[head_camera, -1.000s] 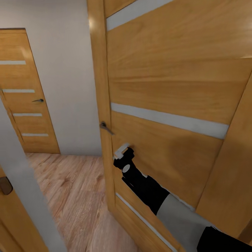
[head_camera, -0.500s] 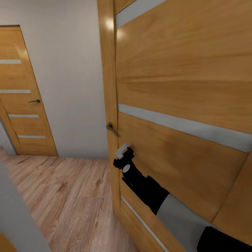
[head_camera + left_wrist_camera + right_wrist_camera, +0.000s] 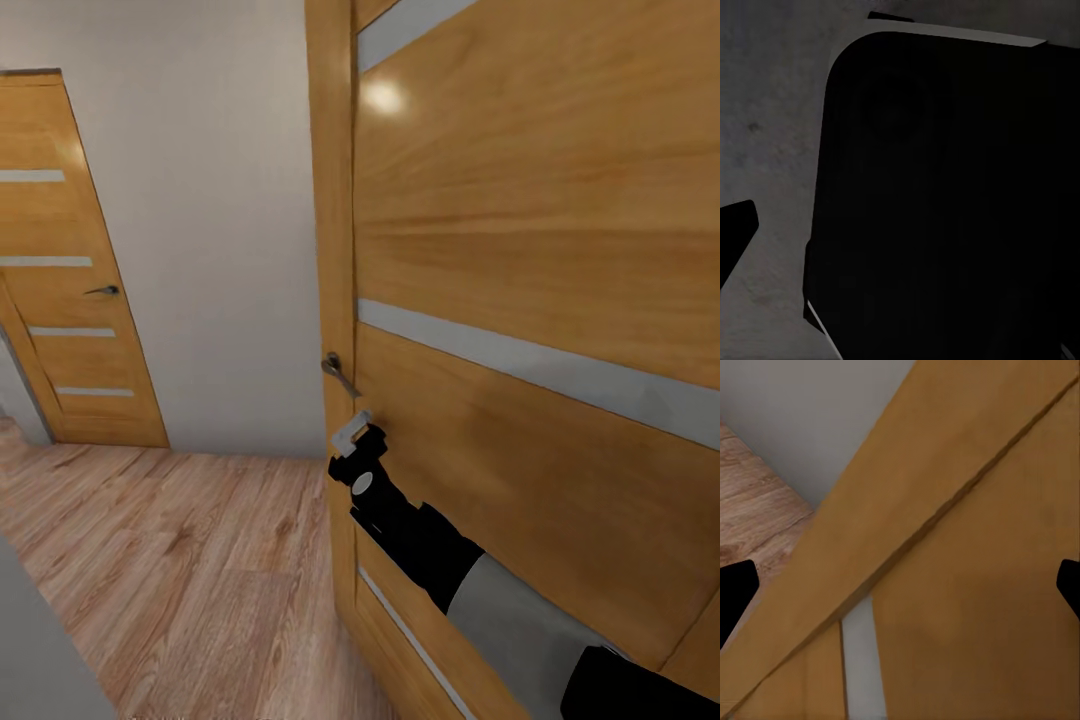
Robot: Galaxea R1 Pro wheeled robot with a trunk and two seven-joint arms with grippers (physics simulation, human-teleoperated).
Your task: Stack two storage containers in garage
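This is a hallway inside a home. It has a light wood plank floor (image 3: 190,560), pale walls (image 3: 210,200), and two wooden doors (image 3: 540,250) with grey strips.

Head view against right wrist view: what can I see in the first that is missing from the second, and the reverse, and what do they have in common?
The head view alone has the right arm reaching toward the near wooden door, that door's lever handle, and a second wooden door across the hallway. The right wrist view alone has the two dark fingertips at its edges, spread wide apart with nothing between them. Both share the near door's wood and pale stripe, the wood plank floor and the pale wall.
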